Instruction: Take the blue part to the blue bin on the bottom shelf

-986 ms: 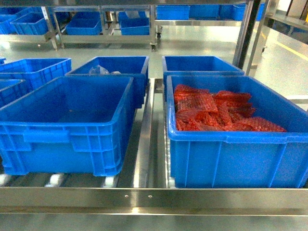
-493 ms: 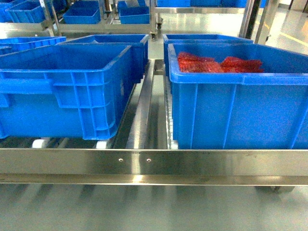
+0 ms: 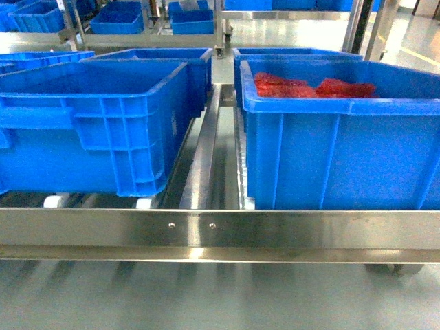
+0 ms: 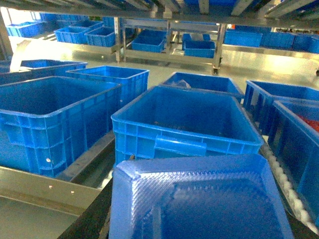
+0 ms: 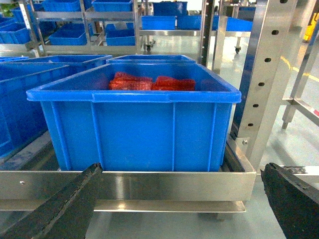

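A blue part (image 4: 199,199), a flat textured plastic piece with a raised rim, fills the bottom of the left wrist view. My left gripper (image 4: 197,226) is shut on it; its jaws are hidden under the part and only a dark finger (image 4: 92,216) shows beside it. Just beyond the part stands an empty blue bin (image 4: 184,119) on the bottom shelf (image 3: 220,230); this bin (image 3: 96,124) is at the left in the head view. My right gripper (image 5: 182,199) is open, with nothing between its black fingers (image 5: 65,204), low before the shelf's steel lip. Neither gripper shows in the head view.
A blue bin (image 3: 344,130) of red mesh packs (image 3: 313,88) stands at the shelf's right. More blue bins sit behind and to the left. A perforated steel upright (image 5: 264,74) rises at the shelf's right corner. A caster (image 3: 388,269) and grey floor lie below.
The head view has dropped from looking down into the bins to almost level with their sides. The front lip now sits higher in the frame.
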Robot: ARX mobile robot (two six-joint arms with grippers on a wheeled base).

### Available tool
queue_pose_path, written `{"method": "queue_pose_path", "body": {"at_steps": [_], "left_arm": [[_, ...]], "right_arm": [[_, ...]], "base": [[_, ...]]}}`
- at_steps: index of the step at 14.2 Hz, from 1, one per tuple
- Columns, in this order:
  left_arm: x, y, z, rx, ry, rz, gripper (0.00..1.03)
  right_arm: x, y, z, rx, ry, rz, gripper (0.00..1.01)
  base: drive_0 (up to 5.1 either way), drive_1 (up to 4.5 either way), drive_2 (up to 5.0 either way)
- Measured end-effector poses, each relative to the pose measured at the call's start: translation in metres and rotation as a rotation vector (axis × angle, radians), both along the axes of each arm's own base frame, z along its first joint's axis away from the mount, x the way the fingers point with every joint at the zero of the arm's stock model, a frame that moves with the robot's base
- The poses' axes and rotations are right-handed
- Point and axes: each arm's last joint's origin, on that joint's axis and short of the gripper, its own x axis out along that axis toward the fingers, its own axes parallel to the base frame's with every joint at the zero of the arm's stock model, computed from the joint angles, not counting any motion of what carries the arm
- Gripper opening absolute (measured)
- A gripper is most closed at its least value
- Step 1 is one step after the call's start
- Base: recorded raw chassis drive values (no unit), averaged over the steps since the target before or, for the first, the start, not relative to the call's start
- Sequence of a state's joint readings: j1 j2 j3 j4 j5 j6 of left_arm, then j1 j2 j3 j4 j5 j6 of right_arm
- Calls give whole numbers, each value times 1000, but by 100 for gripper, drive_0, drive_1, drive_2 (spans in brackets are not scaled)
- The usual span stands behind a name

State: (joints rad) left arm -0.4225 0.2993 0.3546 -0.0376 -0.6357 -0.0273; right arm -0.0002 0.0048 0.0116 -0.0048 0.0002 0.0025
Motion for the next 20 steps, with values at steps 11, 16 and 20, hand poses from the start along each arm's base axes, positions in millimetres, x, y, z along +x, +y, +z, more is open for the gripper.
{"method": "queue_pose_path", "body": {"at_steps": [11, 16, 20], "left_arm": [[0, 0, 0, -1, -4, -1, 44], [0, 0, 0, -1, -2, -3, 44], [0, 0, 0, 1, 2, -2, 44]], "right_arm": [[0, 0, 0, 0, 3, 0, 98], [0, 0, 0, 0, 0, 0, 98], [0, 0, 0, 0, 0, 0, 98]], "base": [[-11, 391, -412], [2, 403, -400], [0, 99, -100]]}}
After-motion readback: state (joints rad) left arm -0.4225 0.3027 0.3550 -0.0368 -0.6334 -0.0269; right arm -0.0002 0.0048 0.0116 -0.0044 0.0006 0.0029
